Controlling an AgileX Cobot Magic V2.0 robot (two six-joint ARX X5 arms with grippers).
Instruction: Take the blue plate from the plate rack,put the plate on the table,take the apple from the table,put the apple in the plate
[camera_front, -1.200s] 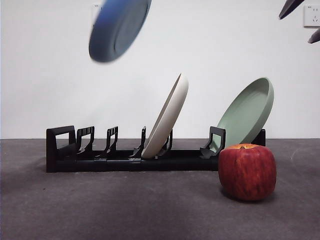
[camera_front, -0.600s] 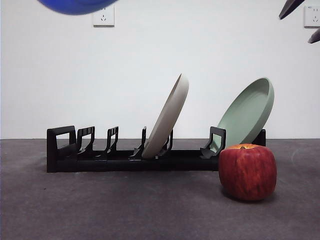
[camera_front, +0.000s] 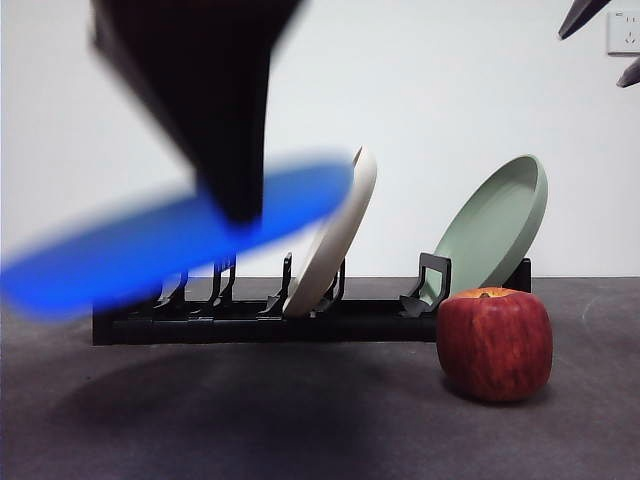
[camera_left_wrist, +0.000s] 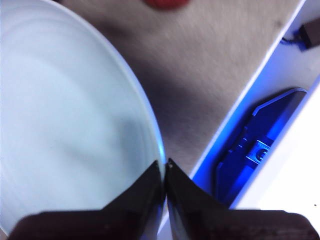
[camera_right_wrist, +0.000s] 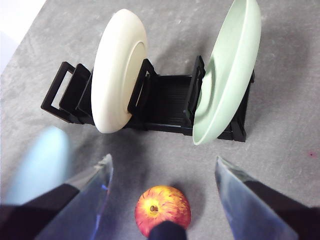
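Front view: the left gripper (camera_front: 235, 205) comes down from above as a big dark shape, its jaws clamped on the rim of the blue plate (camera_front: 150, 245). The plate hangs blurred and tilted in the air, in front of the black plate rack (camera_front: 300, 318) and above the dark grey worktop (camera_front: 300, 430), where its shadow lies. In the left wrist view the two jaws meet tightly over the plate's edge. The cream-white plate (camera_front: 335, 235) and the sage-green plate (camera_front: 495, 225) lean in the rack's slots. The apple (camera_front: 494, 343) stands on the worktop just in front of the rack's end, below the green plate. The right gripper (camera_right_wrist: 162, 190) hovers above the apple, jaws spread wide apart and holding nothing.
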